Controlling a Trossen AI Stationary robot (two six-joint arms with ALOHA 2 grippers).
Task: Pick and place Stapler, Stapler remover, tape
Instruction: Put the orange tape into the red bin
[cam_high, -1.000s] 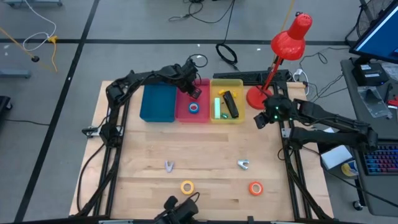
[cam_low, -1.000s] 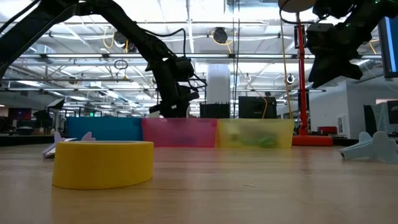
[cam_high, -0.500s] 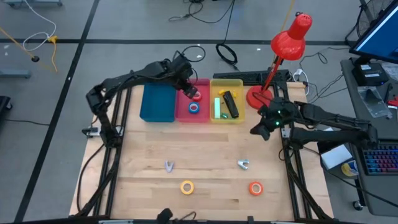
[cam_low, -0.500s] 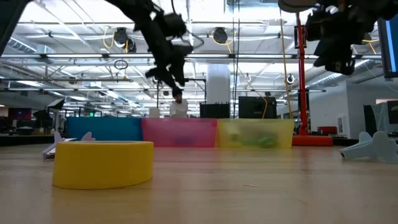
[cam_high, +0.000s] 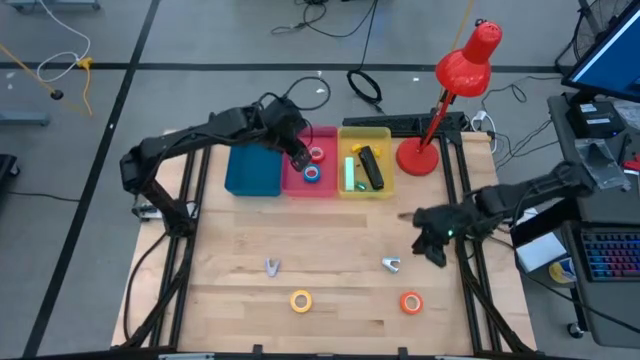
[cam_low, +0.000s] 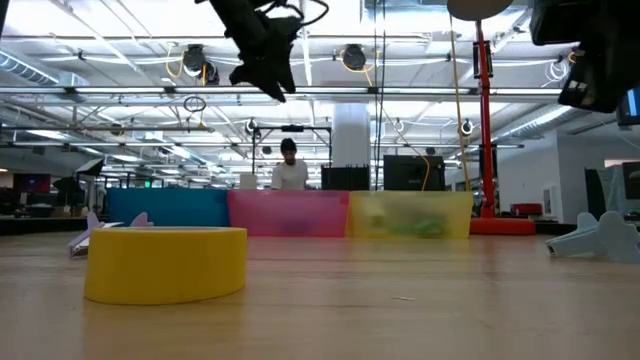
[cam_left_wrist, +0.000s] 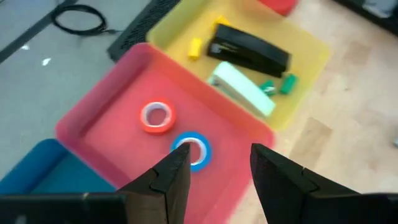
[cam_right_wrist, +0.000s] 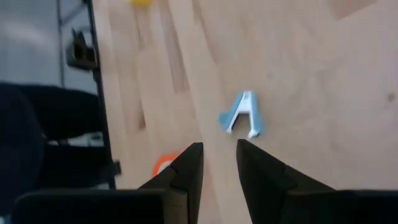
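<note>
Right end effector (cam_high: 432, 243), fingers apart and empty, hovers right of centre near the pale-blue clawed staple remover (cam_high: 391, 264); a skewed descent could knock it away. Left end effector (cam_high: 299, 158), released, hangs above the pink plastic bin (cam_high: 326, 133) holding the blue tape ring (cam_high: 312, 173).

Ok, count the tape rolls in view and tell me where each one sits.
4: a red roll and a blue roll in the pink bin; a yellow roll and an orange roll on the table's front.
</note>
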